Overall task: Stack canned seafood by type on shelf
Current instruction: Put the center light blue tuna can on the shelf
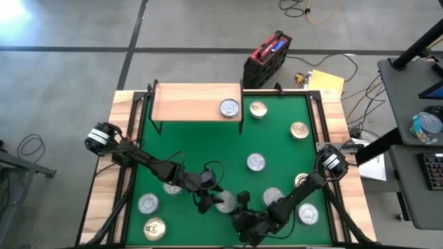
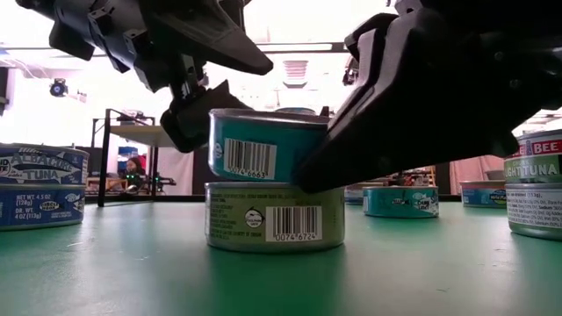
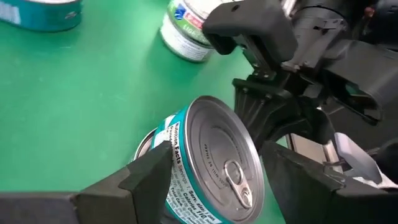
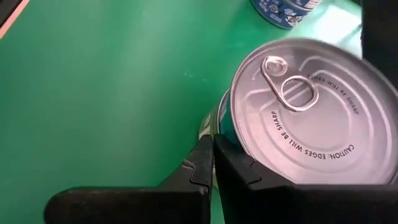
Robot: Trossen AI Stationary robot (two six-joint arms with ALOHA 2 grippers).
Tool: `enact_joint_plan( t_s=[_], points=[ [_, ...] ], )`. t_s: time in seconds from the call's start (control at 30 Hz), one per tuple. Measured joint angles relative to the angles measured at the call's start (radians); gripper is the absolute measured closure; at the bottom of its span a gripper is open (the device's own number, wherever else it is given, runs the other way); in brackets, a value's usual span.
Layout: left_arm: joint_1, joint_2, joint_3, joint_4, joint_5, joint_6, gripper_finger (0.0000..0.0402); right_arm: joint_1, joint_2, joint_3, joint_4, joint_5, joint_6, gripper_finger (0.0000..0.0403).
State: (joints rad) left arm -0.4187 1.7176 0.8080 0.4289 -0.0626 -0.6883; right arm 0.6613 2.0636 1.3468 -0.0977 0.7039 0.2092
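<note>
A teal-sided tin with a silver pull-tab lid sits on top of a green-labelled tin near the front middle of the green mat. My left gripper is part open around the teal tin, one finger on each side of it. My right gripper is shut, its tips pressed against the teal tin's side. The shelf stands at the mat's back left with one silver-topped tin at its right end. More canned seafood lies about the mat, such as a silver-topped tin.
Gold-topped tins lie beside the shelf, at the back right and front left. Stacked tins stand at the low view's left and right. A black and red case sits on the floor behind the table.
</note>
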Motion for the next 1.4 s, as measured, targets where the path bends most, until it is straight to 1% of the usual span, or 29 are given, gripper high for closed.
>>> enact_joint_plan(
  t_s=[0.3,0.77,0.87,1.0,1.13,1.4],
  points=[
    [-0.004,-0.004,0.045,0.016,0.041,0.08,0.0171,-0.001,0.001,-0.004,-0.029,0.011,-0.01,0.0394],
    [-0.008,-0.005,0.052,0.039,0.099,0.102,0.0171,-0.014,0.002,-0.004,-0.059,0.021,0.001,0.0394],
    [-0.009,-0.003,0.052,0.066,0.132,0.106,0.0171,-0.027,0.001,-0.003,-0.049,0.059,-0.002,0.0393],
    [-0.011,0.004,0.048,0.029,0.131,0.103,0.0171,-0.04,-0.005,0.001,-0.047,0.101,-0.005,0.0393],
    [-0.006,0.004,0.047,0.005,0.105,0.097,0.0171,-0.037,-0.01,0.001,-0.043,0.081,-0.017,0.0393],
    [-0.006,0.003,0.047,-0.005,0.09,0.102,0.0171,-0.039,-0.016,0.006,-0.044,0.065,-0.037,0.0393]
  ],
)
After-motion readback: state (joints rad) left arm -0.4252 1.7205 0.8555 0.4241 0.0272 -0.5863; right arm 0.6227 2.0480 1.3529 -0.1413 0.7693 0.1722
